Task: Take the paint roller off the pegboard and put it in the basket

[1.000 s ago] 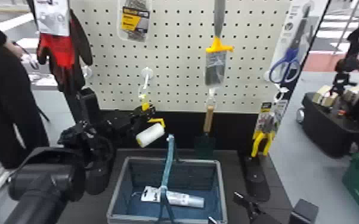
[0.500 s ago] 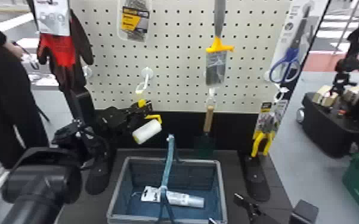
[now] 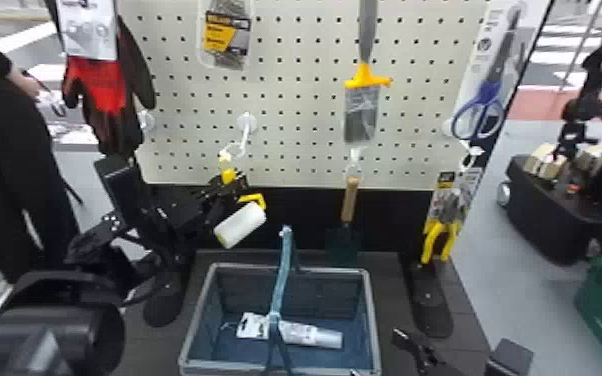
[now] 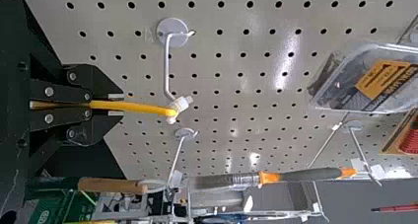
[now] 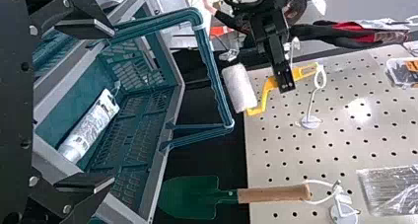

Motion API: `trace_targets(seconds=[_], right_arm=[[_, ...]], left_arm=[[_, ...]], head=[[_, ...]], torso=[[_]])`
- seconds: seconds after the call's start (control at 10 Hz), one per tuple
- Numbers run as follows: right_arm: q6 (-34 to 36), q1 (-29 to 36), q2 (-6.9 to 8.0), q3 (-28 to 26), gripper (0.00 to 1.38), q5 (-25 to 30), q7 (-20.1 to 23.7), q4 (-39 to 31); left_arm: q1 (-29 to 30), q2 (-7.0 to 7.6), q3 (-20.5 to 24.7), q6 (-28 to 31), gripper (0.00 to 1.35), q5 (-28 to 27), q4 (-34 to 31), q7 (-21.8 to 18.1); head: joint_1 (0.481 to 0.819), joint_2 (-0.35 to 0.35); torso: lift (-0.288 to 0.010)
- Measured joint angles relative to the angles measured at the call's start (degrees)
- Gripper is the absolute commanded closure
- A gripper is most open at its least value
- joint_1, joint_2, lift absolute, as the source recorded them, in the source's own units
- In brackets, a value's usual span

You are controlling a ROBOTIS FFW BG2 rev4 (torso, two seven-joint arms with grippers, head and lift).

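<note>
The paint roller has a white sleeve and a yellow frame and hangs at an angle before the pegboard's lower edge, behind and above the basket. My left gripper is closed around its yellow handle; in the left wrist view both fingertips of the left gripper pinch the handle. The handle's end meets a white clip at the hook; I cannot tell whether it is free. My right gripper stands open at the basket's right. In the right wrist view, the right gripper has its fingers wide apart.
The basket holds a white tube, and its blue handle stands upright. A trowel hangs right of the roller, pliers farther right. Gloves hang above my left arm.
The left gripper and the roller have shifted a little to the left together, and the hook's white loop has swung left with the handle end. The right gripper has stayed put.
</note>
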Motion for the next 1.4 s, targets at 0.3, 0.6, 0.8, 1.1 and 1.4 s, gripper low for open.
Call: trace_targets(seconds=[0.3,0.6,0.8,1.1,1.4], right_arm=[[0.12,0.19,0.0,-0.03,0.25,-0.07,0.0,0.0],[0.2,0.37,0.0,-0.03,0.25,-0.09,0.01,-0.24],[0.22,0.36,-0.03,-0.03,0.25,-0.14,-0.01,-0.32],[0.22,0.26,-0.09,-0.03,0.25,-0.18,0.02,-0.55],[0.22,0.26,-0.17,-0.03,0.25,-0.18,0.05,-0.7]], left_arm=[[6.24,-2.4,2.34,-0.18,1.21,1.78,-5.52,2.23],[10.35,-4.58,4.12,0.94,1.21,2.64,-8.54,3.75],[12.59,-5.94,4.67,2.5,1.21,4.04,-8.73,4.71],[14.59,-7.53,4.49,2.68,1.21,5.29,-6.55,5.04],[15.33,-7.96,1.37,0.25,1.16,7.33,-1.76,5.16]], head=[[0.549,0.0],[0.549,0.0],[0.549,0.0],[0.549,0.0],[0.549,0.0]], torso=[[-0.1],[-0.1],[-0.1],[-0.1],[-0.1]])
